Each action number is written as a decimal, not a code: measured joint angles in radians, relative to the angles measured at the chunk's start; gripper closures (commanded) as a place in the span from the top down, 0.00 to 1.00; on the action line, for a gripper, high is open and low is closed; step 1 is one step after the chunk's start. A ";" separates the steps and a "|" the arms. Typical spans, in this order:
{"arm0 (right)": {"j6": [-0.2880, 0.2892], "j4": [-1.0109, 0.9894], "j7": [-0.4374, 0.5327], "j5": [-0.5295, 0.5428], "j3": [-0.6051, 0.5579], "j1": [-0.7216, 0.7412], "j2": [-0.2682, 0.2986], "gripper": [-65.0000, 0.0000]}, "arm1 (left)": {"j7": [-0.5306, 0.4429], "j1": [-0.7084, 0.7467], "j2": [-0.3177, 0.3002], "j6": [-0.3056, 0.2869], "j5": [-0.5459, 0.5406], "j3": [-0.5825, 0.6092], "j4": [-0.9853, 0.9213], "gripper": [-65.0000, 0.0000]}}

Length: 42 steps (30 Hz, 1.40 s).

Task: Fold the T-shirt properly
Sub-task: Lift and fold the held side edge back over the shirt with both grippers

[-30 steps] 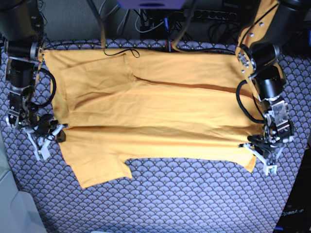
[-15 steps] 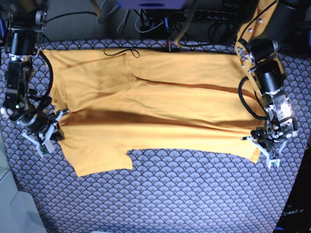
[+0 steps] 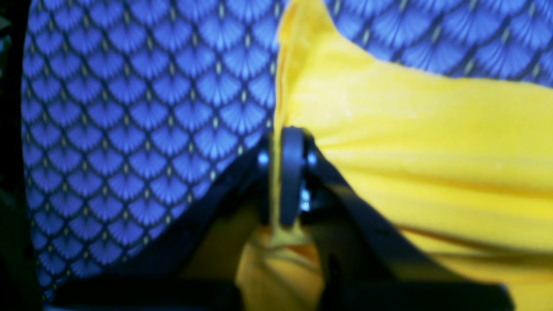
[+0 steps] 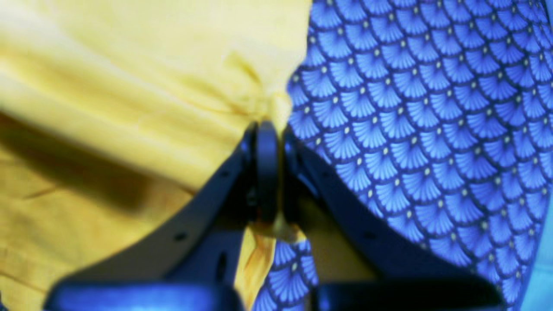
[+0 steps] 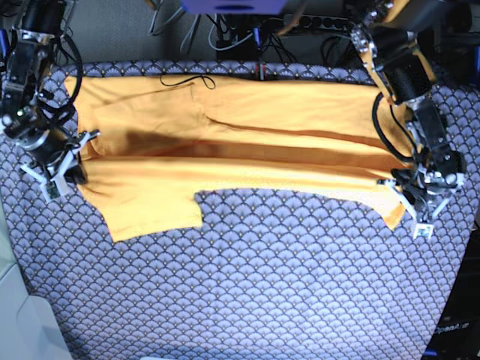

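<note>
Left claw [image 5: 421, 201] low, pinched tight on shirt [image 5: 247, 142] edge. Right claw [image 5: 51, 166] higher, pinched tight on other edge. Both arms reach down.

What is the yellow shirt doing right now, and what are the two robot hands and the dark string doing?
T-shirt: spread sideways on the tablecloth, near edge lifted, a sleeve hanging out flat.
Left hand: shut, pinching the shirt's edge.
Right hand: shut, pinching the shirt's other edge.
Dark thread: lying loose at the shirt's far edge.
</note>
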 measured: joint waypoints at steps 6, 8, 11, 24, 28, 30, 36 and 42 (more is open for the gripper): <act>0.003 0.029 0.010 0.005 0.044 -0.096 -0.029 0.00 | -0.007 0.082 0.000 -0.006 -0.008 0.000 0.068 0.00; 0.003 0.029 0.011 0.005 0.046 -0.118 -0.029 0.00 | -0.003 0.115 0.000 -0.009 -0.008 -0.001 0.092 0.00; 0.003 0.031 0.015 0.008 0.045 -0.137 -0.029 0.00 | -0.008 0.142 0.005 -0.013 -0.014 -0.035 0.134 0.00; 0.003 0.180 0.013 -0.002 0.048 -0.251 -0.082 0.00 | -0.008 0.150 0.003 -0.174 -0.002 -0.170 0.148 0.00; 0.003 0.181 0.011 -0.004 0.052 -0.254 -0.091 0.00 | 0.031 0.192 0.006 -0.174 -0.008 -0.169 0.151 0.00; 0.003 0.182 0.020 0.004 0.067 -0.270 -0.091 0.00 | 0.034 0.203 0.010 -0.173 -0.005 -0.171 0.151 0.00; 0.003 0.181 0.018 -0.004 0.070 -0.290 -0.093 0.00 | 0.018 0.232 0.014 -0.174 -0.008 -0.169 0.151 0.00; 0.003 0.182 0.016 0.000 0.070 -0.320 -0.093 0.00 | 0.023 0.235 0.014 -0.174 -0.009 -0.169 0.151 0.00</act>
